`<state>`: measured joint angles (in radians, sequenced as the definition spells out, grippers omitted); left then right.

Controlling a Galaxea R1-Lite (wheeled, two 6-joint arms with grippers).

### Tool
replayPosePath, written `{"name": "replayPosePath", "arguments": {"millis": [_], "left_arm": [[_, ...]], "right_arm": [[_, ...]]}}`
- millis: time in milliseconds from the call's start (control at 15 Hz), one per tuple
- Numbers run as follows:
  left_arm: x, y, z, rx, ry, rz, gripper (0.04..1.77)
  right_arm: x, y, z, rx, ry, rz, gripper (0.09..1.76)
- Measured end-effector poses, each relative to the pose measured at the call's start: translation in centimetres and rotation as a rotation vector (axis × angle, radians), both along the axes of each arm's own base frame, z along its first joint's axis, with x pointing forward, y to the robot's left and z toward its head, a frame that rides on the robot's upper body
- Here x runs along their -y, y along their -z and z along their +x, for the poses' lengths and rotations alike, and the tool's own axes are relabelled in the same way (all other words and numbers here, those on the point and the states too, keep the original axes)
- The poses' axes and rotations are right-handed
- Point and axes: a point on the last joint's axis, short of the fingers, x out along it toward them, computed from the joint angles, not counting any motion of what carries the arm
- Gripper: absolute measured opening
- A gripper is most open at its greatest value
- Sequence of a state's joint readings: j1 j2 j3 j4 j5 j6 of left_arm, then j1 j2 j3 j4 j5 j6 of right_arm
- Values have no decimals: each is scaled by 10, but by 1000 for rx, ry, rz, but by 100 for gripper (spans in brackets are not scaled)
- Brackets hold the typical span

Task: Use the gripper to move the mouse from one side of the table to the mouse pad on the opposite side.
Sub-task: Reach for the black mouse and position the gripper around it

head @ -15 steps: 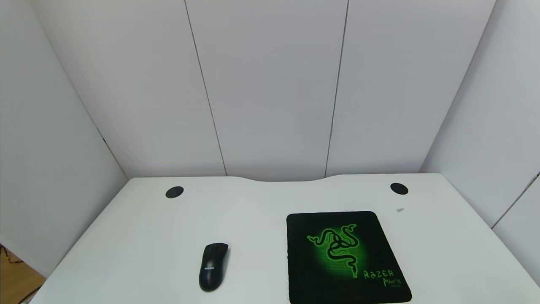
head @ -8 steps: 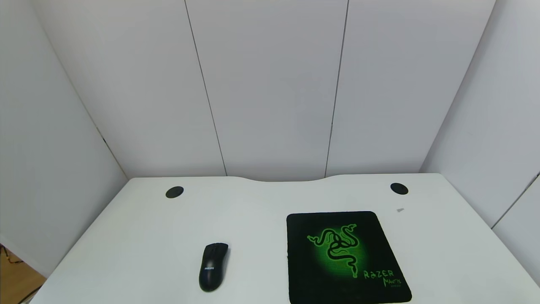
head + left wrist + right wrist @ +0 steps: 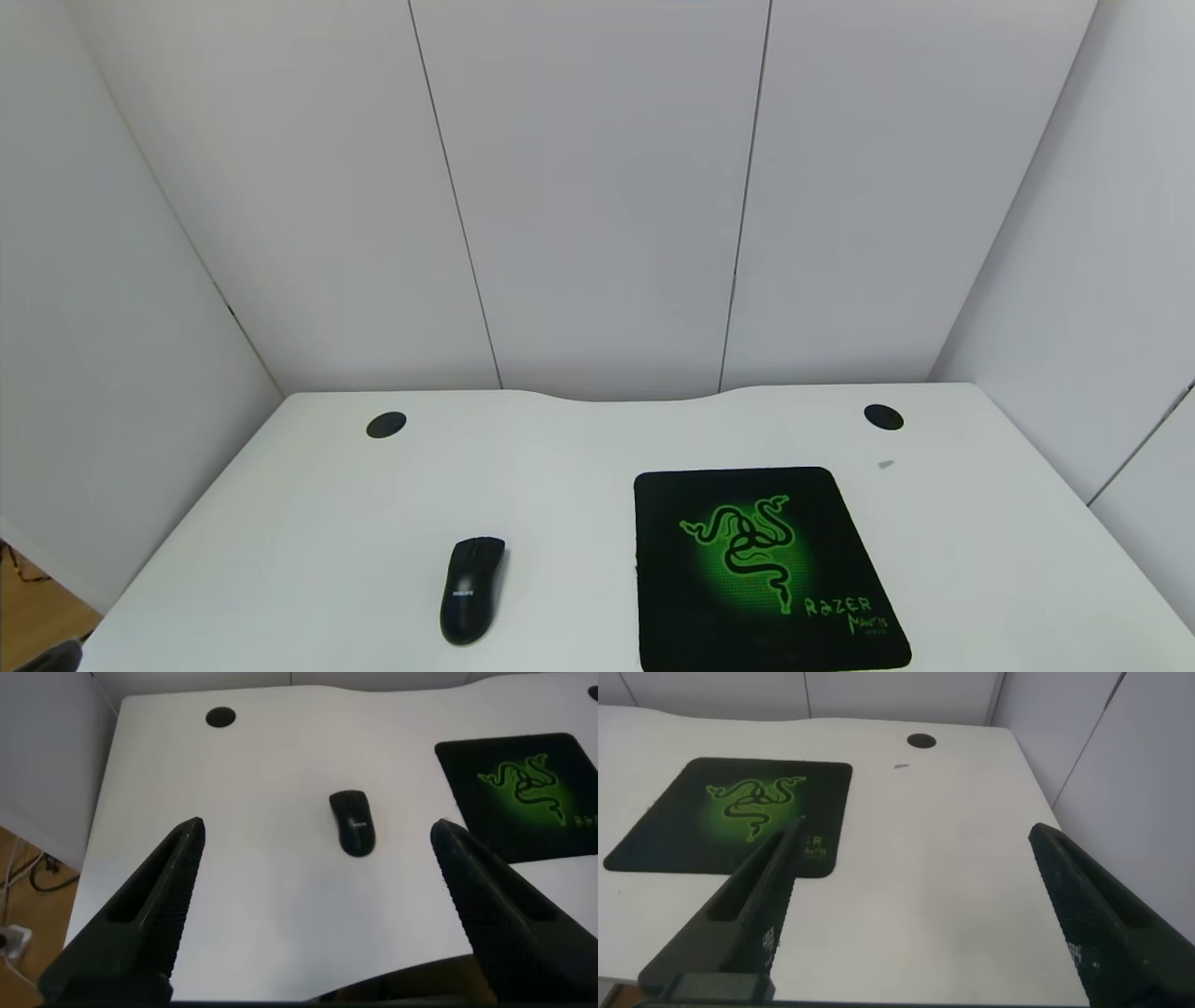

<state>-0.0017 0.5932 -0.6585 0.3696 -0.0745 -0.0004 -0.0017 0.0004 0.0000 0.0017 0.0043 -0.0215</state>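
Note:
The black mouse [image 3: 472, 590] lies on the left half of the white table [image 3: 560, 467], about midway between the front and far edges. The black mouse pad [image 3: 761, 569] with the green snake emblem lies on the right half, with nothing on it. In the left wrist view my left gripper [image 3: 316, 824] is open and empty, held above the table's near edge, with the mouse [image 3: 353, 822] ahead of it and the pad [image 3: 523, 793] off to one side. In the right wrist view my right gripper [image 3: 913, 829] is open and empty over bare table beside the pad [image 3: 738, 812].
Two round black grommet holes [image 3: 386, 425] [image 3: 883, 417] sit near the far edge, which has a curved notch. A tiny grey scrap [image 3: 886, 464] lies by the right hole. White walls close in the table on three sides. A dark part [image 3: 51, 657] shows at the bottom left corner.
A dark part has come into the head view's bottom left corner. The mouse and the pad have not moved.

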Motion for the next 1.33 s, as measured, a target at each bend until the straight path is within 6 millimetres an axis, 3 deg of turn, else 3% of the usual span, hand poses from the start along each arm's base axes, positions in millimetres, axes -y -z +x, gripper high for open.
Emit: {"name": "replayPosePath", "arguments": {"millis": [333,667,867,1333], "left_arm": [[1,-26,46,-232,20,-11,172],[9,-33,104,-423,48,-37,172],[22,-26,139,-523,33,-61,172],[60,11,205,-739,19,-85,172]], "right_arm": [[0,0,0,0,0,0,171],[0,0,0,0,0,0,171],[0,0,0,0,0,0,171],[0,0,0,0,0,0,171]]}}
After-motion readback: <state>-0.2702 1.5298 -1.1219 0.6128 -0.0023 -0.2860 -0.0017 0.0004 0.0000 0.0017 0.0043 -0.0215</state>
